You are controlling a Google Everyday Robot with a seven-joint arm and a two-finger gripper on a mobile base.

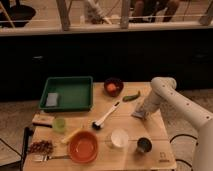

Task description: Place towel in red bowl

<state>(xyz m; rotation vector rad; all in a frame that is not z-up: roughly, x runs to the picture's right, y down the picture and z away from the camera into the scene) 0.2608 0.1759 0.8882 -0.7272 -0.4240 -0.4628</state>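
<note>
The red bowl (pixel 83 147) stands empty at the front of the wooden table (pixel 160 150). My gripper (pixel 140 113) is low over the table's right side, well right of and behind the bowl, at the end of the white arm (pixel 167 95). A small grey patch (pixel 137 115) sits right at the gripper's tip; it may be the towel, but I cannot tell. A grey-blue folded pad (pixel 51 100) lies in the green tray (pixel 70 82) at the back left.
A dark bowl (pixel 113 86) with an orange fruit and a green vegetable (pixel 131 97) sit at the back. A dish brush (pixel 105 117) lies mid-table. A white cup (pixel 119 138), a metal cup (pixel 144 145), a green cup (pixel 60 124) and a fork (pixel 47 158) stand around the red bowl.
</note>
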